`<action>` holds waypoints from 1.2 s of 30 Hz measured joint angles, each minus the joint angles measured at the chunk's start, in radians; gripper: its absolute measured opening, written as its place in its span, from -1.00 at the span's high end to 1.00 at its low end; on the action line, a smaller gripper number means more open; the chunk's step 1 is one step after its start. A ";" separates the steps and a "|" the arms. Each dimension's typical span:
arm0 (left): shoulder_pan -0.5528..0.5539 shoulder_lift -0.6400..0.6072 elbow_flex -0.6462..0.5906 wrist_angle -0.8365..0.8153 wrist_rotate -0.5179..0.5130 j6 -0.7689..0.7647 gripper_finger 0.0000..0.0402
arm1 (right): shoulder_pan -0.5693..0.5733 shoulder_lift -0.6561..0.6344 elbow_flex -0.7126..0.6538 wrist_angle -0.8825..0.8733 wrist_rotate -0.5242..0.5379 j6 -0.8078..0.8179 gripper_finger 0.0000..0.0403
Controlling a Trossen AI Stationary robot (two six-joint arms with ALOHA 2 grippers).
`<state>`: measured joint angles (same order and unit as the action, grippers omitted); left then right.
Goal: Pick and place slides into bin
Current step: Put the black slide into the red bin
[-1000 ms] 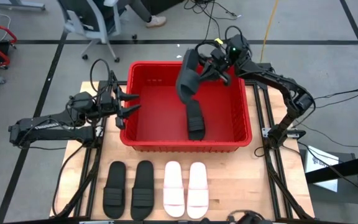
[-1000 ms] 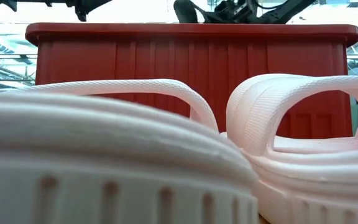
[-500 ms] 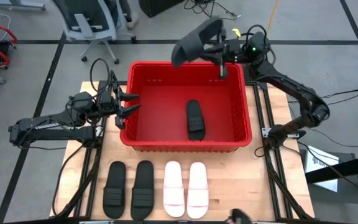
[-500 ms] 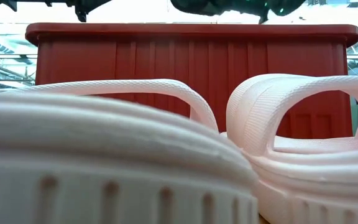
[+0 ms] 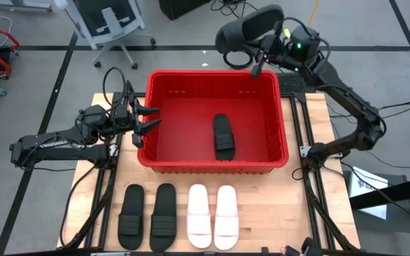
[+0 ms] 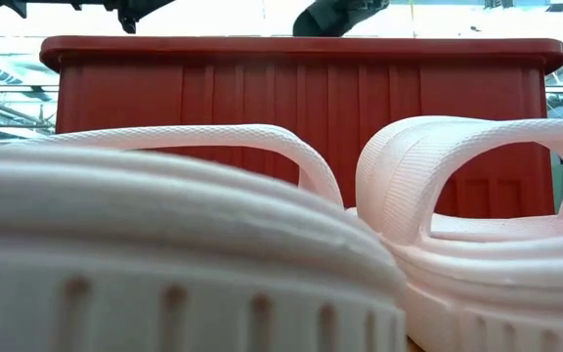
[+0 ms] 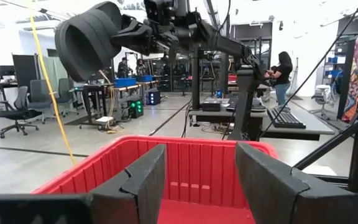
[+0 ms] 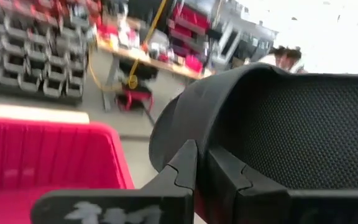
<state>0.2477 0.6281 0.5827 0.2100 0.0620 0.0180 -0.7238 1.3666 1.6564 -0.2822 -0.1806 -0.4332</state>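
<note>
The right gripper [image 5: 256, 58] is hanging high over the far rim of the red bin [image 5: 276, 107], its fingers pinched tight on a black slide [image 5: 248, 32], which is sticking out to the left, beyond the bin's far edge. The right arm is reaching up and across from the table's right side, bent at the elbow. Inside the bin, another black slide [image 5: 223, 136] is lying flat on the floor, right of centre. The left gripper [image 5: 145, 119] is waiting at the bin's left wall with its fingers [image 7: 145, 180] over the rim, about half open and nothing between them, pointing toward the bin. On the near side of the table [image 5: 283, 206], in front of the bin, two black slides [image 5: 148, 215] and two pale slides [image 5: 213, 215] are lying in a row, the black pair on the left. An office chair [image 5: 112, 21] is standing on the floor beyond the table.
</note>
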 joint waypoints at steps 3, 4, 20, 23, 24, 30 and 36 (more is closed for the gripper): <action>0.000 0.000 0.000 0.000 0.000 0.003 0.01 | -0.001 0.043 0.113 -0.145 -0.005 0.016 0.93; 0.000 0.000 0.000 0.000 0.000 0.003 0.01 | -0.001 0.055 0.143 -0.178 -0.006 0.023 0.93; 0.000 0.000 0.000 0.000 0.000 0.003 0.01 | -0.036 0.293 0.420 -0.666 -0.214 0.059 0.93; 0.000 0.000 0.000 0.000 0.000 0.004 0.01 | -0.052 0.341 0.451 -0.736 -0.356 0.063 0.93; 0.000 0.000 0.000 0.000 0.000 0.004 0.01 | -0.056 0.355 0.459 -0.766 -0.394 0.057 0.93; 0.000 0.000 0.000 -0.001 0.000 0.004 0.01 | -0.075 0.420 0.493 -0.923 -0.453 -0.006 0.96; 0.000 0.000 0.000 -0.001 0.000 0.005 0.01 | -0.076 0.453 0.497 -0.986 -0.515 -0.049 0.96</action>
<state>0.2475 0.6285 0.5827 0.2093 0.0616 0.0235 -0.7994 1.8194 2.1532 -1.2678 -0.6959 -0.4820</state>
